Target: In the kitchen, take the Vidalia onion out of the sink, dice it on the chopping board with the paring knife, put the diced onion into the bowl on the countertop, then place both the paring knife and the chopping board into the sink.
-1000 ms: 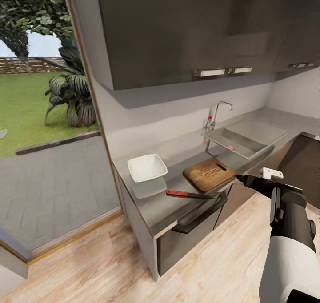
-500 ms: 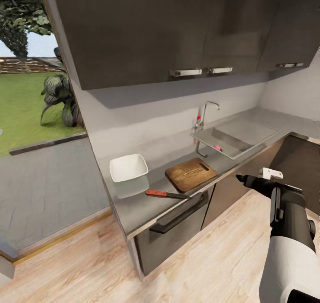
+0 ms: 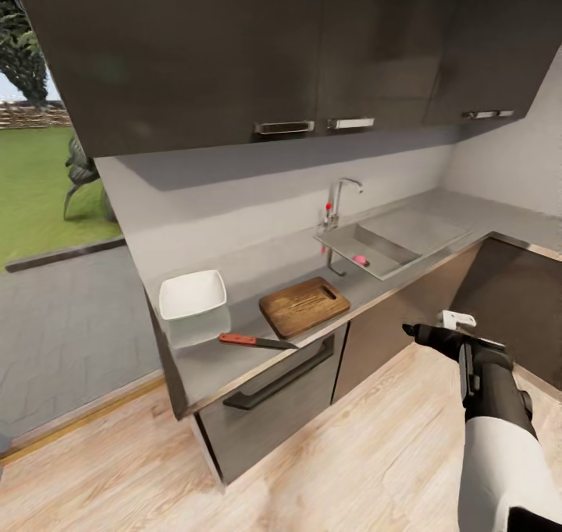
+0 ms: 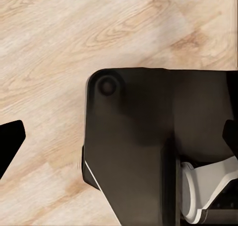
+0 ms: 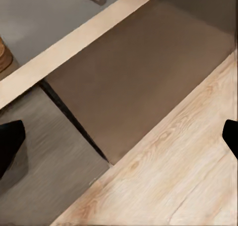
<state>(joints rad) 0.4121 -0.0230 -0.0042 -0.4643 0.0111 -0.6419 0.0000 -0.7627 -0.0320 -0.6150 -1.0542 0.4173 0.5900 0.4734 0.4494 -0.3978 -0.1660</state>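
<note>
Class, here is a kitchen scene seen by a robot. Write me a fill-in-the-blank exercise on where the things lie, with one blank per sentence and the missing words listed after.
1. The Vidalia onion lies inside the ____.
2. The paring knife lies on the countertop, its handle coloured ____.
3. Between the bowl and the sink lies the brown ____.
4. The right gripper hangs over the wooden ____, short of the countertop.

Missing words: sink; orange-red; chopping board; floor

Dark wall cabinets (image 3: pixel 257 48) hang above pale wood flooring (image 3: pixel 351 454); lawn (image 3: pixel 35 181) lies outside.
</note>
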